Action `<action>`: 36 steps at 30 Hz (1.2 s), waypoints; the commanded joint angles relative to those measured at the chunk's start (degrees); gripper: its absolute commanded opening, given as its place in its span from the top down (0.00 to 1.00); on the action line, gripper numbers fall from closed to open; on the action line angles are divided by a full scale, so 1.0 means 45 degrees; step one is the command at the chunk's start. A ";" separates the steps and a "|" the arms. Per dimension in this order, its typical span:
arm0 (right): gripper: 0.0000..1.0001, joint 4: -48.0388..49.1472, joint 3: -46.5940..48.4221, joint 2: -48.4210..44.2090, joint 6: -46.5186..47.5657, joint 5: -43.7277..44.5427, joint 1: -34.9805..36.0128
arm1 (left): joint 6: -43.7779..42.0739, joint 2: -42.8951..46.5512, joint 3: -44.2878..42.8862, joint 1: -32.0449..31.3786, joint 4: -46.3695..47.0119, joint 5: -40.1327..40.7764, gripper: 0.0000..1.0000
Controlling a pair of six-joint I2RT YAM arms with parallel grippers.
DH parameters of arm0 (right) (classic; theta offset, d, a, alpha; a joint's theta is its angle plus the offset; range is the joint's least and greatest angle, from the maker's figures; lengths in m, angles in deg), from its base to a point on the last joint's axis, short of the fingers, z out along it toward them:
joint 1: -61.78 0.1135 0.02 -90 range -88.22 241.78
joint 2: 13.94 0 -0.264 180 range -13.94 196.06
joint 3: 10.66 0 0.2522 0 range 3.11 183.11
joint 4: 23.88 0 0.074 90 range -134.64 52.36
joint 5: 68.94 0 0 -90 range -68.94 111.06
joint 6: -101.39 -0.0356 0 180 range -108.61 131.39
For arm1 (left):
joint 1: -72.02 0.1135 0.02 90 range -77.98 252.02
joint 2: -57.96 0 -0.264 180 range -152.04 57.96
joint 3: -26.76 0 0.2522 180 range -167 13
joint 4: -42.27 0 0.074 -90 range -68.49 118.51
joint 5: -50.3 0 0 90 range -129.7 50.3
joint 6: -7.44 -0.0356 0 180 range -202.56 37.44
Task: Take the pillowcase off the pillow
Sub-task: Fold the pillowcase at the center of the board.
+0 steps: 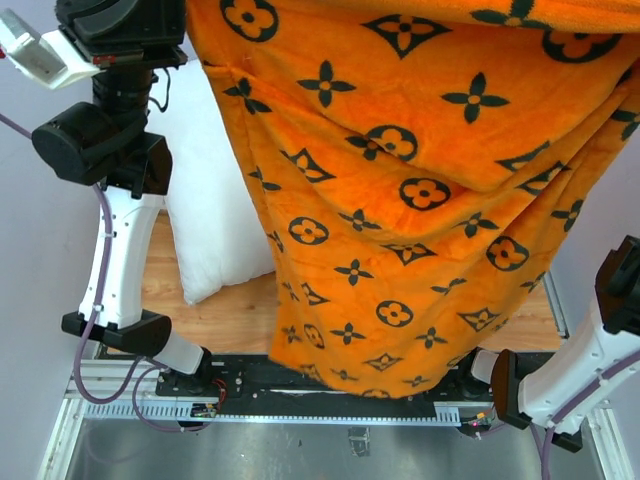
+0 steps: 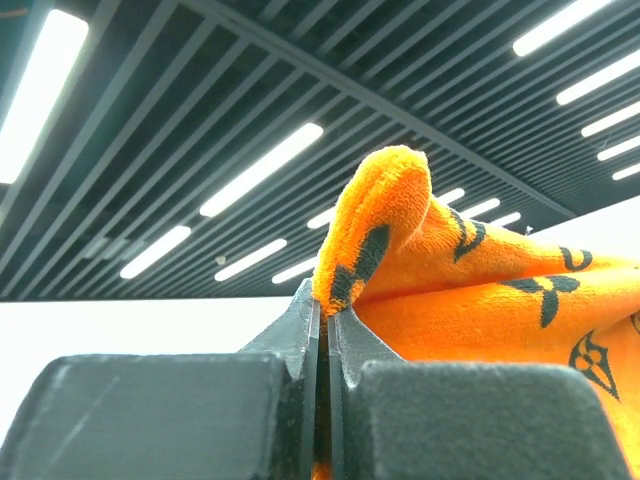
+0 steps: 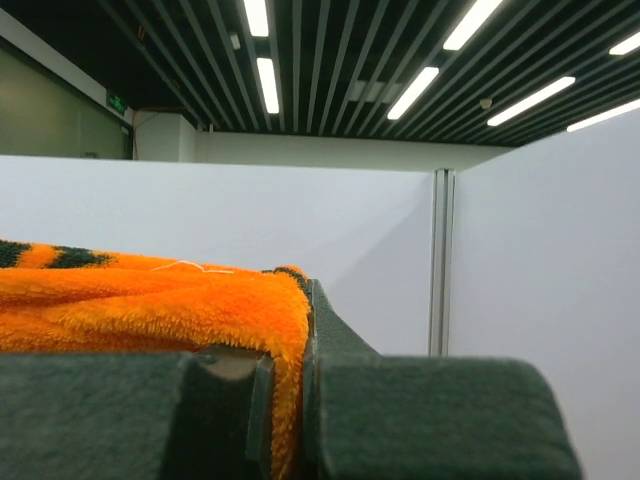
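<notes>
The bright-orange pillowcase (image 1: 400, 200) with black flower motifs hangs high over the table like a curtain and fills most of the top view. Behind its left edge the white pillow (image 1: 205, 210) lies on the table, partly hidden by the fabric. In the left wrist view my left gripper (image 2: 326, 318) is shut on a fold of the pillowcase (image 2: 480, 300), pointing up at the ceiling. My right gripper (image 3: 290, 390) is shut on another edge of the pillowcase (image 3: 150, 310). Both grippers' fingertips are hidden in the top view.
The wooden tabletop (image 1: 225, 315) shows below the pillow. A black and metal rail (image 1: 300, 395) with the arm bases runs along the near edge. The left arm (image 1: 120, 250) stands upright at the left, and the right arm (image 1: 590, 350) rises at the right.
</notes>
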 commanded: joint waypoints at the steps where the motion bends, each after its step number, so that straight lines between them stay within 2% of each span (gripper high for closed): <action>1: 0.99 -0.0098 -0.0479 0.0624 -0.0026 0.0495 -0.0181 | -0.0463 -0.0556 -0.0809 0.0103 -0.0569 0.0570 1.00; 4: 0.99 0.0284 -0.1567 0.0724 -0.0060 0.0331 -0.0191 | -0.0520 -0.1267 -0.1061 0.0101 -0.0672 0.0669 1.00; 12: 0.99 0.2374 -0.6573 0.0701 -0.0129 0.0085 -0.0191 | -0.0177 -0.4352 -0.1803 0.0092 -0.0576 0.0791 1.00; 19: 0.99 0.4705 -1.0093 0.2345 -0.0931 -0.0626 -0.0191 | 0.0197 -0.8247 -0.2319 0.0049 0.0489 0.1155 1.00; 25: 0.99 0.5672 -1.1067 0.3991 -0.1600 -0.1134 -0.0162 | -0.0191 -1.1975 -0.4859 -0.0245 -0.0323 0.1890 1.00; 30: 0.99 0.5608 -1.0790 0.4874 -0.1307 -0.0518 -0.0178 | -0.0887 -1.2777 -0.4319 -0.0420 0.0645 0.2952 1.00; 36: 0.99 0.4919 -0.8911 0.6198 -0.1517 -0.0336 -0.0172 | -0.1428 -1.3417 -0.4786 -0.0396 0.1024 0.3427 1.00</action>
